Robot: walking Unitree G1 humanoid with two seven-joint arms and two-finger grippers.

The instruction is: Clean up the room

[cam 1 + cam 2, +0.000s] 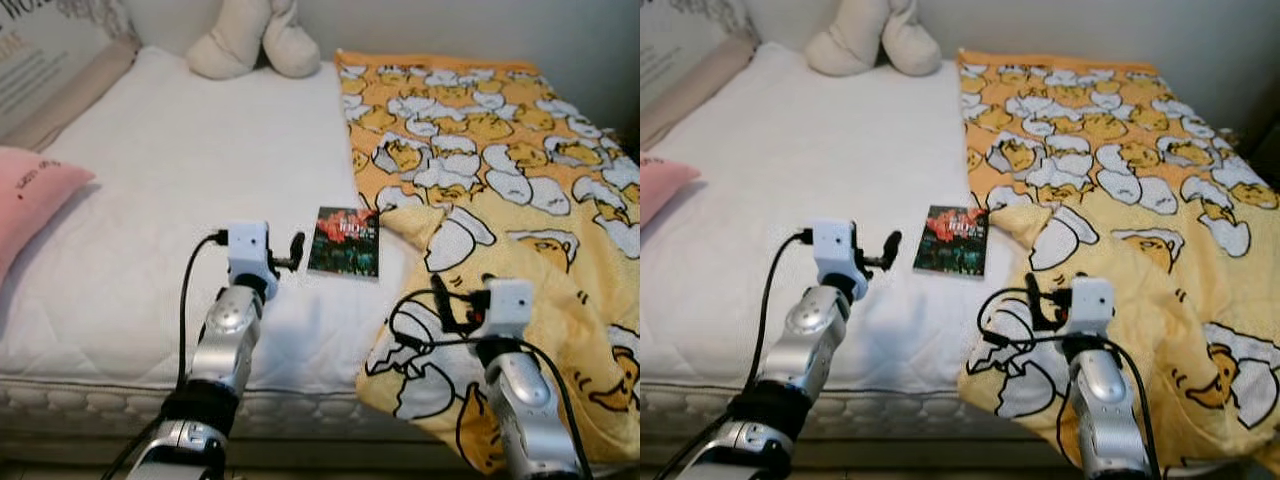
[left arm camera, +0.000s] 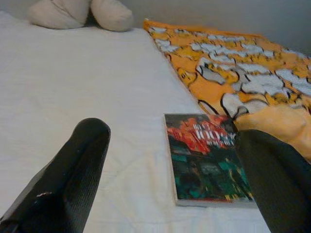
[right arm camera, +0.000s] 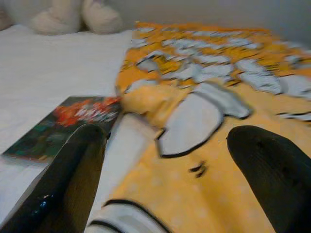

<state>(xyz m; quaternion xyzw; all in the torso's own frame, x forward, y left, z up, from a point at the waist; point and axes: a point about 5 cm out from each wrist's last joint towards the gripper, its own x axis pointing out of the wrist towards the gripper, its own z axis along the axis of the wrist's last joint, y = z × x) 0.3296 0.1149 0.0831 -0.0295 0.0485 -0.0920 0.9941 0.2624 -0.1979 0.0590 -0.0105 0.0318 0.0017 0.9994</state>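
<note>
One dark-covered book (image 1: 344, 242) with red artwork, flat on white mattress (image 1: 170, 190)

The book (image 2: 206, 158) on the white mattress (image 1: 180, 190) carries a pale cover title too blurred to read, perhaps "100" in it. The pink pillow (image 1: 30, 195) bears small illegible lettering. A printed cushion (image 1: 40, 45) shows large letters, roughly "NOZ"

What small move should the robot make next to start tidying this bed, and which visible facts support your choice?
Probably ease the left gripper forward and down over the book. The book lies flat on the white mattress, just beyond that gripper, its far corner touching the yellow blanket. The jaws stand open and empty, so it looks like the nearest loose item to grasp.
</note>
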